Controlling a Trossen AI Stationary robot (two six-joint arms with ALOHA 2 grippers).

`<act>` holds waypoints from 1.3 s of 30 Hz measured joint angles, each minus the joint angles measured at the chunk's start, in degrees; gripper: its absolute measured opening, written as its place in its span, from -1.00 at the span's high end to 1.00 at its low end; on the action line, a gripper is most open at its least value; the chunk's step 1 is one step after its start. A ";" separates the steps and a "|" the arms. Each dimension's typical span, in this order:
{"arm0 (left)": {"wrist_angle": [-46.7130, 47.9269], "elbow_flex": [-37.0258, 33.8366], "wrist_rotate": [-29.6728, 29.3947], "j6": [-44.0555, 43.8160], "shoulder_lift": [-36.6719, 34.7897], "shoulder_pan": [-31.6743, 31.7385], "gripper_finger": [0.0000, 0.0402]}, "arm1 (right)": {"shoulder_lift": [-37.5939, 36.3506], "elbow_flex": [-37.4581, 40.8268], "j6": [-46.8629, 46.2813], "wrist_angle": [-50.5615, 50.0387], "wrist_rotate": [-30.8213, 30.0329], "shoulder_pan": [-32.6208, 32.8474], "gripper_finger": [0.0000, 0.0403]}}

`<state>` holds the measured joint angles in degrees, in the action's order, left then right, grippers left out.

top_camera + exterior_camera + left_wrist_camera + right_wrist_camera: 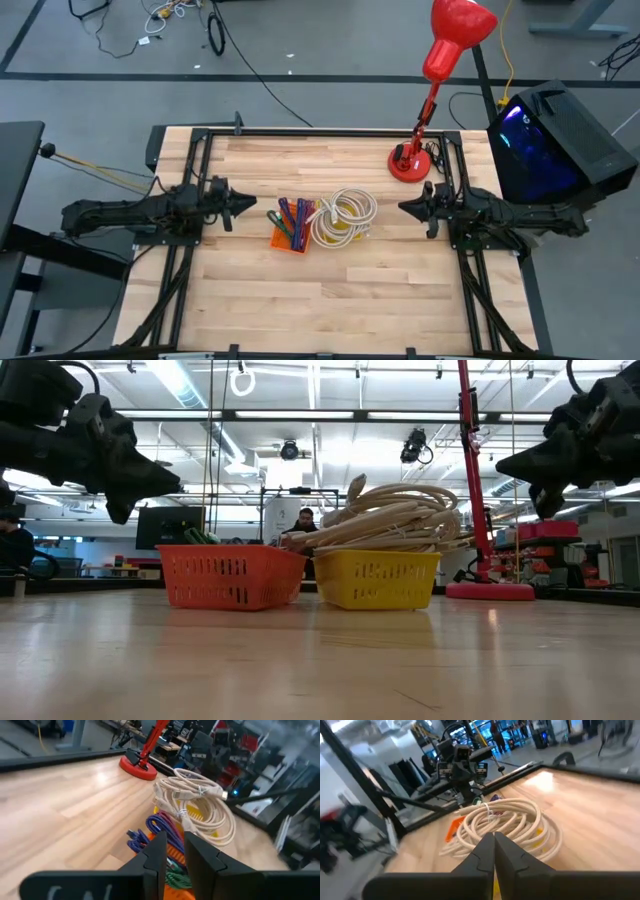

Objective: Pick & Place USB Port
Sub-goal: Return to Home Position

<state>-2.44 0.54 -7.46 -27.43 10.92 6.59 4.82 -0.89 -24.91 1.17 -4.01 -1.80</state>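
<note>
Left gripper (252, 206), fingers a slit apart, and right gripper (403, 207), fingers pressed together, hang empty. Between them: orange bin (230, 575) of cables (293, 215) nearer the left, yellow bin (390, 580) with a cream coil (400, 520) nearer the right.

High camera: straight down, far, whole table (350, 300) in frame. Low camera: at tabletop level, facing level across, close to orange bin (232, 577) and yellow bin (377, 580). Wrist cameras: tilted down from opposite sides (facing each other). All four share the bins and the coiled beige cable (320, 228).
</note>
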 joint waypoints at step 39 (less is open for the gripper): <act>0.40 -0.09 5.82 3.06 -0.04 -0.83 0.66 | 0.46 -0.09 15.61 0.90 10.43 0.90 0.91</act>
<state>-2.04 0.45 -1.64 -24.37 10.87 5.76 5.28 -0.97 -9.30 2.07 6.42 -0.91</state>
